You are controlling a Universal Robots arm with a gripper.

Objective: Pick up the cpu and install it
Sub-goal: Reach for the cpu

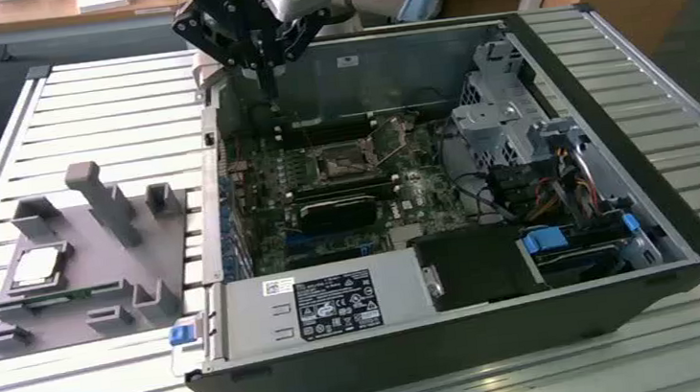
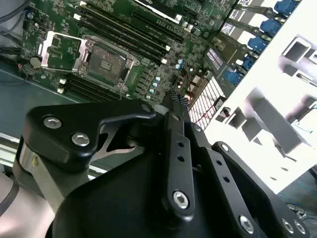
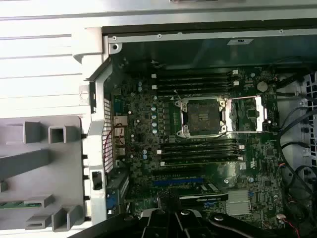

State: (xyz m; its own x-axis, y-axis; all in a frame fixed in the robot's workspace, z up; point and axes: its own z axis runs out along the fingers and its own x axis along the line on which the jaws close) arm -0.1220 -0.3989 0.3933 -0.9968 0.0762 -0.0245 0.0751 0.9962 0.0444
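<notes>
The cpu (image 1: pixel 40 266), a small silver square chip, lies flat on the grey fixture (image 1: pixel 87 269) at the exterior view's left, outside the computer case. My gripper (image 1: pixel 271 94) hangs over the case's far left corner, well away from the cpu, with its black fingers pressed together and nothing between them. In both wrist views the fingers (image 2: pixel 174 99) (image 3: pixel 171 197) point at the green motherboard. The cpu socket (image 1: pixel 344 163) (image 3: pixel 200 116) (image 2: pixel 106 62) sits bare, its metal load plate (image 3: pixel 247 114) swung open beside it.
The open black case (image 1: pixel 635 217) holds a power supply (image 1: pixel 315 305) at the front, a drive cage (image 1: pixel 503 109) and cables at the exterior view's right. Memory slots (image 3: pixel 195 78) flank the socket. The fixture carries upright grey posts (image 1: pixel 100 196). A slatted metal table (image 1: pixel 111 113) lies underneath.
</notes>
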